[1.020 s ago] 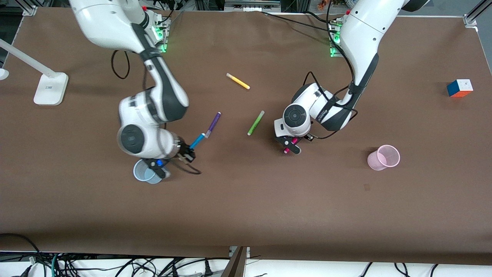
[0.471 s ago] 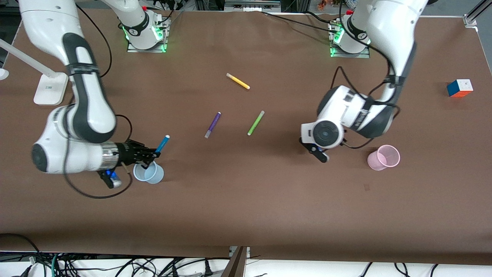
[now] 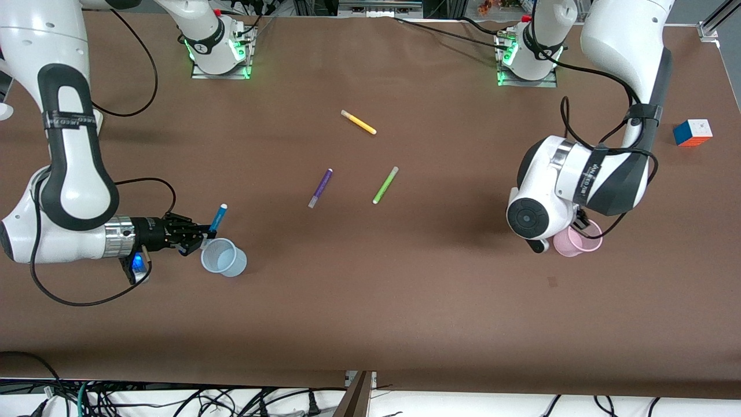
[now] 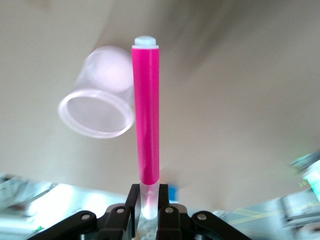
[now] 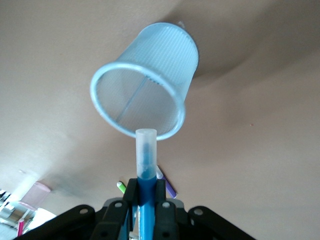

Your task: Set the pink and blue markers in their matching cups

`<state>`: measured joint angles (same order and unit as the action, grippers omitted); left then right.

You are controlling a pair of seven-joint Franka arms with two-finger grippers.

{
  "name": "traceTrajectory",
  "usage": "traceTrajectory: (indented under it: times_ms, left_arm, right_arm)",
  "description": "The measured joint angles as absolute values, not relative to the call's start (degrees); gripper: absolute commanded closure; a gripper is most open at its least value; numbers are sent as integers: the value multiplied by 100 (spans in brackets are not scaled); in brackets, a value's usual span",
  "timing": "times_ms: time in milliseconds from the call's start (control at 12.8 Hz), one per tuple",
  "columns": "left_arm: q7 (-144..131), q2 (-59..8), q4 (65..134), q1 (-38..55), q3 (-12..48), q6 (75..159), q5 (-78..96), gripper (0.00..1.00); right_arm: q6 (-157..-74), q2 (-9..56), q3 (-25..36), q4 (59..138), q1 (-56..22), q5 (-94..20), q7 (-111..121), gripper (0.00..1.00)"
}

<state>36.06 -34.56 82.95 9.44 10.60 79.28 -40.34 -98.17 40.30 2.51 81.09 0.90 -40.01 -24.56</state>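
Note:
My right gripper point(image 3: 200, 234) is shut on the blue marker point(image 3: 219, 216) and holds it just beside the pale blue cup point(image 3: 223, 258). In the right wrist view the blue marker point(image 5: 146, 160) sticks out from my right gripper point(image 5: 146, 187), its pale cap at the rim of the blue cup point(image 5: 145, 97). My left gripper point(image 4: 146, 192) is shut on the pale cap end of the pink marker point(image 4: 146, 115), with the pink cup point(image 4: 97, 100) just beside the marker. In the front view the left wrist hides that gripper and marker over the pink cup point(image 3: 580, 242).
A purple marker point(image 3: 320, 188), a lime-green marker point(image 3: 385, 185) and a yellow marker point(image 3: 358, 122) lie at mid-table. A colour cube point(image 3: 692, 132) sits toward the left arm's end. Cables trail from both wrists.
The right arm swung the blue marker away from the purple marker to beside the blue cup. The left arm carried the pink marker from mid-table over to the pink cup.

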Motion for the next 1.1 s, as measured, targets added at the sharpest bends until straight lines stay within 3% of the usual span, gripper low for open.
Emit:
traceTrajectory:
  times_ms: [314, 706, 1098]
  left_arm:
    - [3959, -3612, 8299, 936, 943, 7769, -5734, 96]
    - [3962, -4000, 8334, 940, 891, 6974, -5987, 96]
    - [3902, -4714, 8370, 1005, 896, 6956, -6652, 95]
  right_arm:
    - [-9849, 4300, 225, 8107, 146, -4116, -2353, 100]
    - [-10084, 4309, 160, 8073, 143, -4119, -2352, 100]
    - [-10173, 4333, 156, 7966, 143, -4327, -2352, 100]
